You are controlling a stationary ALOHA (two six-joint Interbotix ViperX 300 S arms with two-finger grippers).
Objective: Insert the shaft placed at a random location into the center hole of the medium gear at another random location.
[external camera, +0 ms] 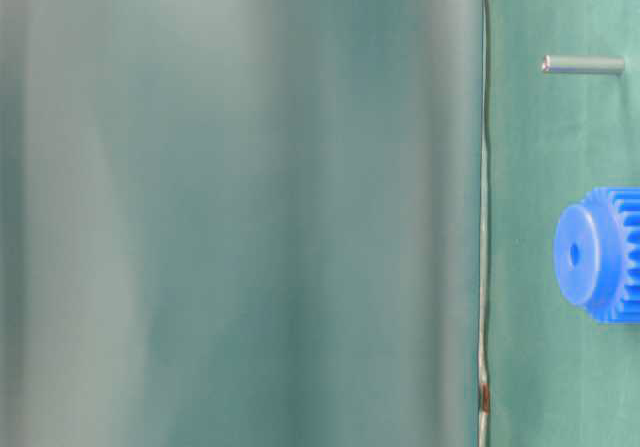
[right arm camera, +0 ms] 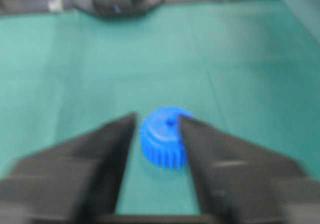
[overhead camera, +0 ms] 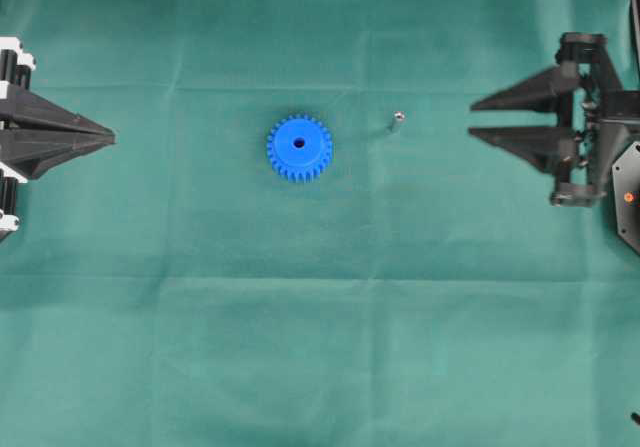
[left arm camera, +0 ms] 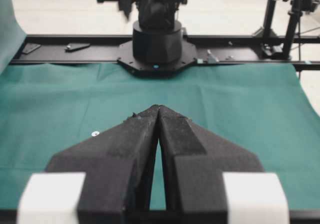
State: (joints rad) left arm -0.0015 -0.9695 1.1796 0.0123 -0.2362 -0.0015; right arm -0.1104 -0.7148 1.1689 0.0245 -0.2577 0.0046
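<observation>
The medium gear (overhead camera: 299, 148), bright blue and toothed, lies flat on the green cloth with its dark center hole (overhead camera: 299, 143) facing up. To its right, apart from it, is the shaft (overhead camera: 397, 120), a tiny silver pin. The table-level view shows both the shaft (external camera: 583, 64) and the gear (external camera: 600, 254). My right gripper (overhead camera: 473, 120) is open with nothing in it, right of the shaft and pointing at it. Its wrist view is blurred and shows the gear (right arm camera: 162, 134) beyond the parted fingers, but not the shaft. At the far left my left gripper (overhead camera: 112, 138) is shut and holds nothing.
Green cloth (overhead camera: 320, 347) covers the whole table. The right arm's black base (left arm camera: 156, 43) stands at the cloth's far edge in the left wrist view. The small white speck (left arm camera: 95, 133) there is the top of the shaft. A fold of cloth (external camera: 240, 207) fills most of the table-level view.
</observation>
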